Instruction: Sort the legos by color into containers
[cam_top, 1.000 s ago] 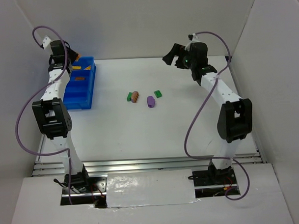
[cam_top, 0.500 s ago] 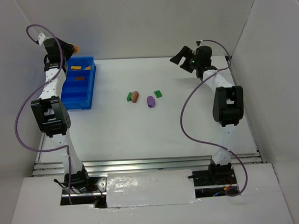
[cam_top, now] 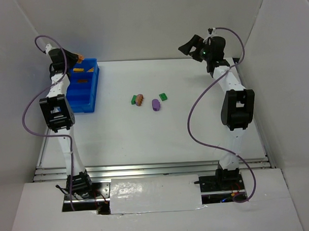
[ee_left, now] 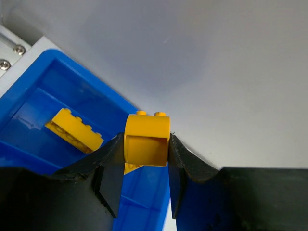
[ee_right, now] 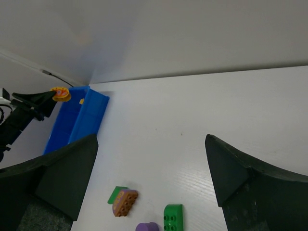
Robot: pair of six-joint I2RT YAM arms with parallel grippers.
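Note:
My left gripper (cam_top: pixel 77 58) is shut on a yellow-and-red round piece (ee_left: pixel 147 138) and holds it above the far end of the blue bin (cam_top: pixel 89 105). The piece also shows in the right wrist view (ee_right: pixel 61 93). In the bin lie an orange-yellow block (ee_left: pixel 74 130) and another (cam_top: pixel 82 81). My right gripper (cam_top: pixel 187 45) is open and empty, high near the back wall. At mid-table lie a green block (cam_top: pixel 163 96), a purple oval (cam_top: pixel 155 104), a pinkish-brown lump (cam_top: pixel 139 99) and a second green block (cam_top: pixel 133 100) touching the lump.
White walls close in the table at the back, left and right. The bin (ee_right: pixel 77 122) stands against the left edge, next to a metal rail (ee_left: pixel 9 53). Purple cables loop from both arms.
My left gripper has stayed over the bin's far end with the round piece in it, coming down. My right gripper has swung back toward the far wall.

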